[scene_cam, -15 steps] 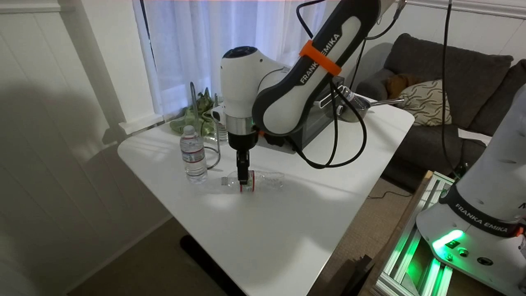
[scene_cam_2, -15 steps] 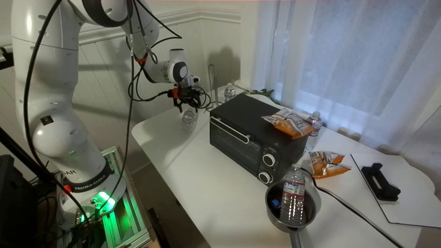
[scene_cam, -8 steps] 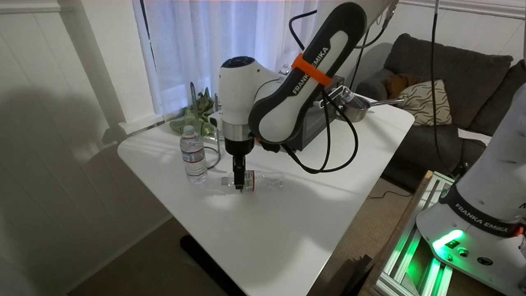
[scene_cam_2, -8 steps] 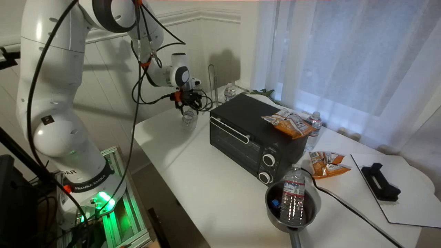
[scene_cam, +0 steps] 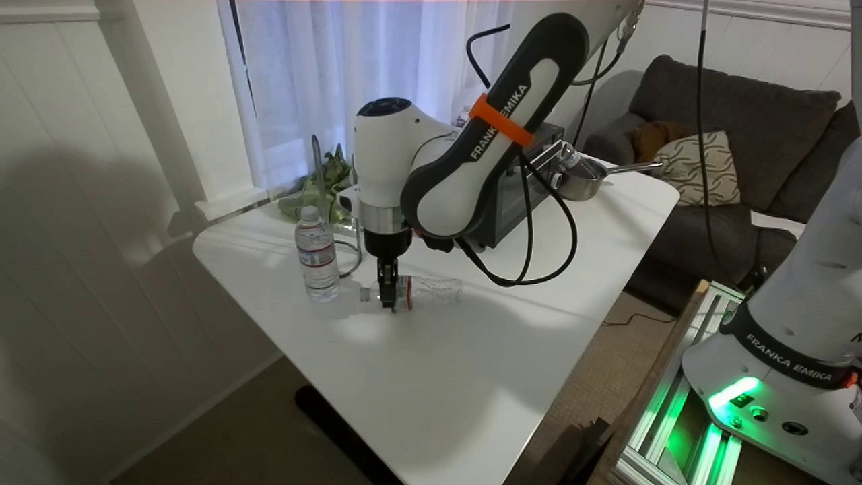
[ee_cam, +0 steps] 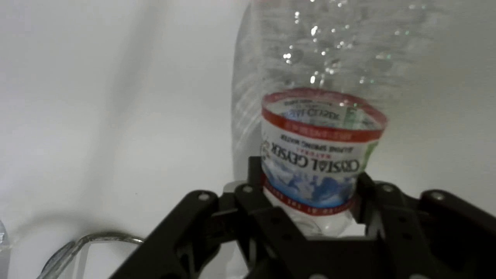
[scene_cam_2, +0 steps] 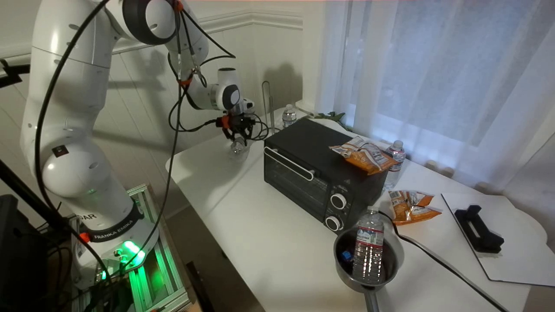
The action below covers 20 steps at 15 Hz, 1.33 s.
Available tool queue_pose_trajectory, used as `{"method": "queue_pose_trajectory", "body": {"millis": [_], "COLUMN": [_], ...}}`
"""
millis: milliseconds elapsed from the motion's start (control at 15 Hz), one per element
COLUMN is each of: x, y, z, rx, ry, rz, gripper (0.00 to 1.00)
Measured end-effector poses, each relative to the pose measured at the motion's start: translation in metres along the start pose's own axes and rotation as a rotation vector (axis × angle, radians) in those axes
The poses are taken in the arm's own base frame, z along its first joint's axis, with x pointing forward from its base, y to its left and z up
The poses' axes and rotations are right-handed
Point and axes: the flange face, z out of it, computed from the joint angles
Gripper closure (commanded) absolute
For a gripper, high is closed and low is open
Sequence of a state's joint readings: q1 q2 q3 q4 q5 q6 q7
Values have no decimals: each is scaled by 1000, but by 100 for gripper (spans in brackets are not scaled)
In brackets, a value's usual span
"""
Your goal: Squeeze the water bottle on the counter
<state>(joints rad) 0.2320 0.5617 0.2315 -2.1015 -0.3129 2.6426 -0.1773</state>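
One water bottle (ee_cam: 317, 135) lies on its side within the hand (ee_cam: 310, 180), which pinches it toward the neck end.

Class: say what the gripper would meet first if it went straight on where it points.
Probably the white counter: the gripper points down, straddling the water bottle. Any gap beneath its fingertips is unclear.

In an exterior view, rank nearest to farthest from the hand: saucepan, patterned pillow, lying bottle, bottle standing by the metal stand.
1. Lying bottle: held in the hand.
2. Standing bottle: image left.
3. Saucepan: image upper right.
4. Patterned pillow: right, on the sofa.
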Motion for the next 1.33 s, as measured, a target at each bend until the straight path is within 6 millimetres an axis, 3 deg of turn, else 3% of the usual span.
{"method": "queue_pose_trajectory", "body": {"millis": [267,867,1333], "x": [5,10,-6], "y": [-6,-23,-37], "z": [-4,-12,-20], "rx": [-4,-14,-58], "ry": [0,1,20], "rz": [-12,-45,-165], "gripper": [99,99,99]}}
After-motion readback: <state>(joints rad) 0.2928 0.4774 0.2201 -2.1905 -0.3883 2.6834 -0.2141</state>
